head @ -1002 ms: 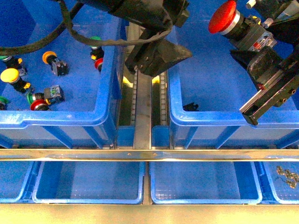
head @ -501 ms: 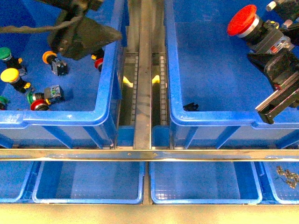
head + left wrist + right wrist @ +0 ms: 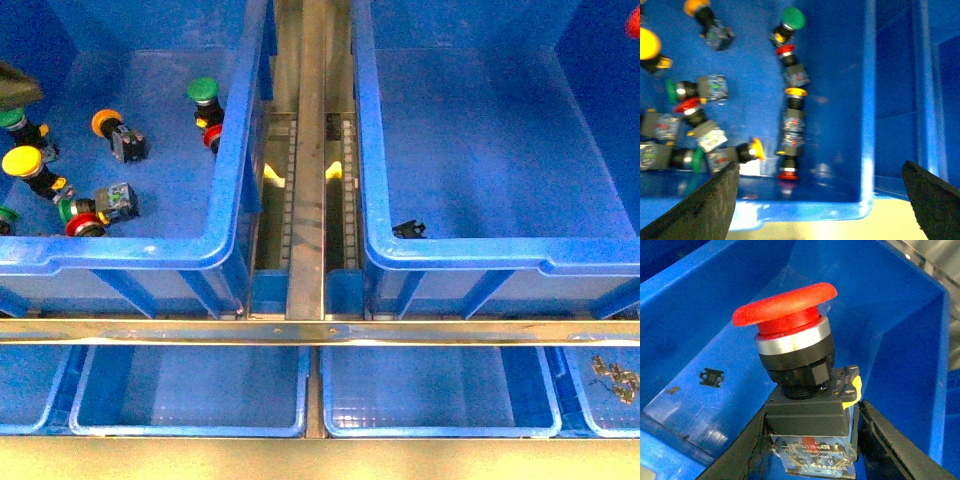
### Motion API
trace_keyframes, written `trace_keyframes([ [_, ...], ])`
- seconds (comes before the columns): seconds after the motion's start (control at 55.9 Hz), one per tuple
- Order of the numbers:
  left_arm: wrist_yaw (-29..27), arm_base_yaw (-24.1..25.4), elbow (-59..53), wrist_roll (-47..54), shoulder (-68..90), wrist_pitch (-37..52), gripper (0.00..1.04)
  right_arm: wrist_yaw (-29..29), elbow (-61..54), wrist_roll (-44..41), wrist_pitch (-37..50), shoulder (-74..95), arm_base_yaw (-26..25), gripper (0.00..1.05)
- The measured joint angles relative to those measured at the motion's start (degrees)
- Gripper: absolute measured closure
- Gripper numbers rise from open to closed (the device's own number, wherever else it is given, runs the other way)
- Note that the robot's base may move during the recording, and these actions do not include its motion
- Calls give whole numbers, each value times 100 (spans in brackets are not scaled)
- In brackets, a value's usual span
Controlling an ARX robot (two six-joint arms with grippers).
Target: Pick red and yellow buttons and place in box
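The right gripper is clamped on the red button, its two black fingers pressing the sides of the clear contact block under the black housing. It holds the button in the air over the box, above the inside and close to one of the tall walls. The front view catches only a sliver of red cap, at the box's far right corner. The step in hand looks like the drop. It would go best if the gripper comes lower inside the box first and lets go over bare floor. That spot should be away from the wall and from the small black clip lying on the box floor, so the heavy cap does not bounce or roll. The button's long axis runs from the contact block through the silver ring to the mushroom cap. The cap points out past the fingertips, leaning a little to one side. The left gripper is spread wide and empty over the supply crate across the metal channel from the box, where a yellow button waits.
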Motion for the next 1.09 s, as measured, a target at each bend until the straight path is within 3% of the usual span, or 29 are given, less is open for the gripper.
trace_keyframes([
  [0.286, 297, 1373, -737, 737, -1182, -540, 8, -409, -328, 424, -1272, -1609, -586, 65],
  [0.394, -367, 1329, -2022, 1567, -1250, 2441, 28, -503, -433, 551, -1720, -2157, -634, 65],
  [0.429, -413, 1274, -2321, 1663, -1353, 3025, 33, -509, -435, 599, -1805, -2253, -632, 65],
  [0.519, -417, 1191, -2656, 1880, -1624, 3853, 20, -544, -450, 675, -2020, -2441, -632, 65],
  [0.608, -476, 1191, -2656, 1989, -1711, 3976, 7, -621, -514, 737, -2133, -2588, -634, 65],
  [0.644, -490, 1189, -2656, 2022, -1720, 3974, 7, -638, -518, 763, -2166, -2612, -640, 65],
  [0.966, -872, 815, -2844, 2063, -2977, 2865, 64, -1003, -529, 861, -2227, -2647, -1008, 65],
  [1.02, -1263, 560, -2846, 2070, -3191, 2649, 73, -1016, -527, 881, -2229, -2649, -1080, 65],
  [1.092, -1366, 317, -2848, 2076, -3497, 2378, 85, -1021, -527, 942, -2260, -2660, -1150, 65],
])
